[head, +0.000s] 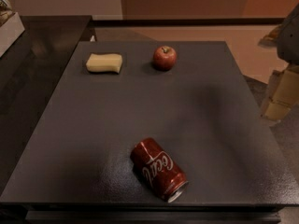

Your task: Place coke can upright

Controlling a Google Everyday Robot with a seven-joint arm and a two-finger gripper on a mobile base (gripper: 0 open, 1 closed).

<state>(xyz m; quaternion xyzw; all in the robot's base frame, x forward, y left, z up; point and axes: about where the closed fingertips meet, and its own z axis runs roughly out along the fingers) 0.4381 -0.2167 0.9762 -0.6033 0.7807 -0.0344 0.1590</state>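
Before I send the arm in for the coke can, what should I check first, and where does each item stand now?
1. Locate coke can: ok, it is near the front edge of the table.
2. Can upright: not ok, it lies on its side, silver end toward the front right.
3. Neighbours apart from can: ok, apple and yellow sponge sit at the far side.
4. Place gripper over can: not ok, it is at the view's right edge, beyond the table.
5. Grip on can: not ok, nothing touches it.
6. Roll-off risk: cannot tell.

The gripper shows far right.
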